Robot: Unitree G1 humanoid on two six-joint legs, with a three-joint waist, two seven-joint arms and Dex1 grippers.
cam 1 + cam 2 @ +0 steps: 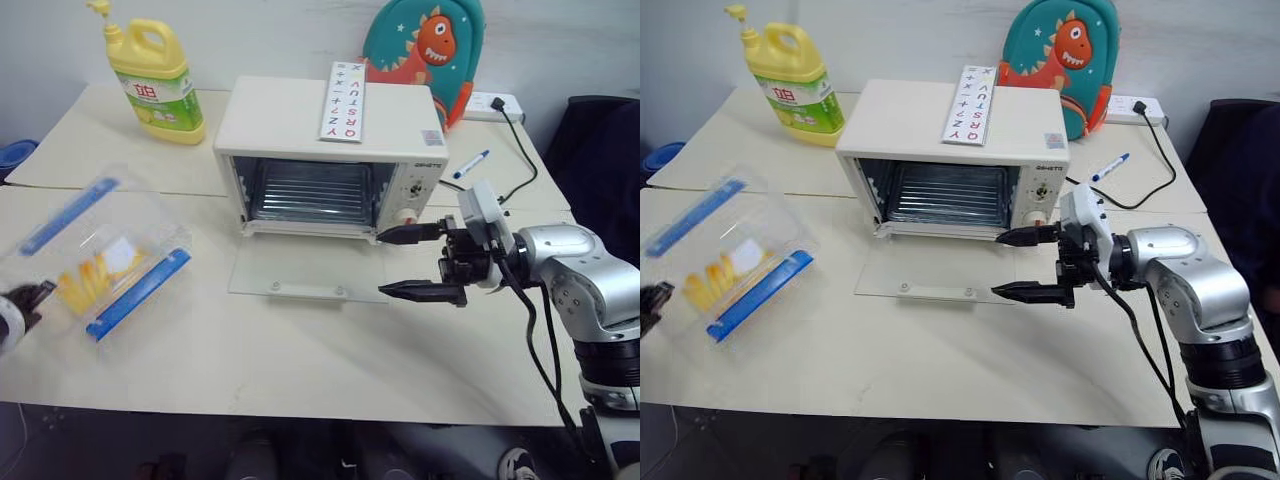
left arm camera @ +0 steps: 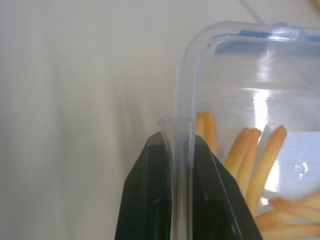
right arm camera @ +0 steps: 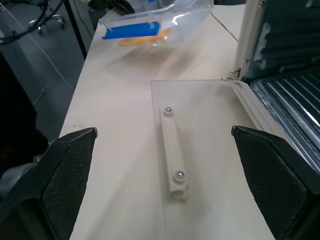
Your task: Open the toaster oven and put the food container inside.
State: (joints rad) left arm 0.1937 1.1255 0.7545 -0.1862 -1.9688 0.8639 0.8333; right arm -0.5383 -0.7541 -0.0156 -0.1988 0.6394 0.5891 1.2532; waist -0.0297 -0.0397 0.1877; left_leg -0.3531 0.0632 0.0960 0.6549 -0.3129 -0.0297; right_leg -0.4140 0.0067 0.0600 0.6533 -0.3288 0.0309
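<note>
Nearest, I am holding the food container [image 1: 100,262] by its rim, left gripper [image 2: 177,150] jaws clamped on the clear edge, tray tilted above the desk [image 1: 300,350]. Right gripper [image 1: 412,262] is hovering, jaws wide apart, beside the lowered door [image 1: 300,270]. Beyond, the toaster oven [image 1: 330,155] is standing open; next I am carrying the container onto its rack.

Head views look down over the table [image 1: 300,350], the left wrist view close on the food container [image 3: 150,25], the right on the lowered door.
</note>
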